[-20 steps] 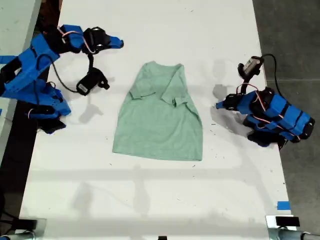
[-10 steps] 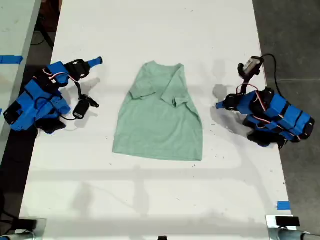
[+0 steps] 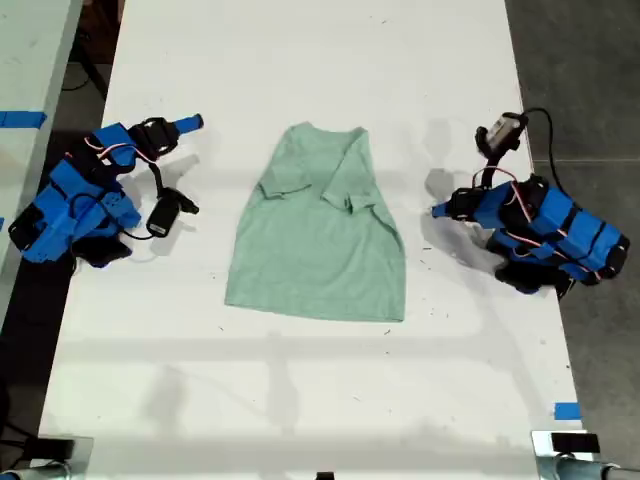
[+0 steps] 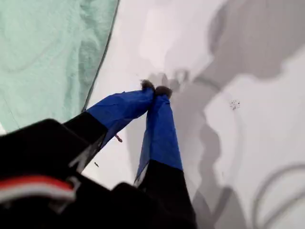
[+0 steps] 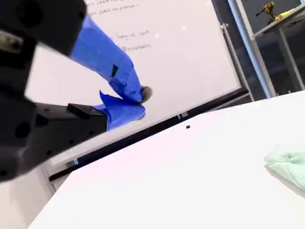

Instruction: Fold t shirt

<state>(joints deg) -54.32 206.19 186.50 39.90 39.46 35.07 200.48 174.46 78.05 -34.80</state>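
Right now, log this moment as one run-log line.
shirt: t shirt flat on table, sleeves folded in | first gripper: shut, empty, beside the shirt's edge | second gripper: shut, empty, off shirt

White table, long and plain. Directly on it, near the middle: mint-green t shirt, flat, sleeves folded inward, slightly wrinkled.

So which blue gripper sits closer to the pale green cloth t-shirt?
My first gripper, at the exterior view's right; my second gripper sits farther off at its left.
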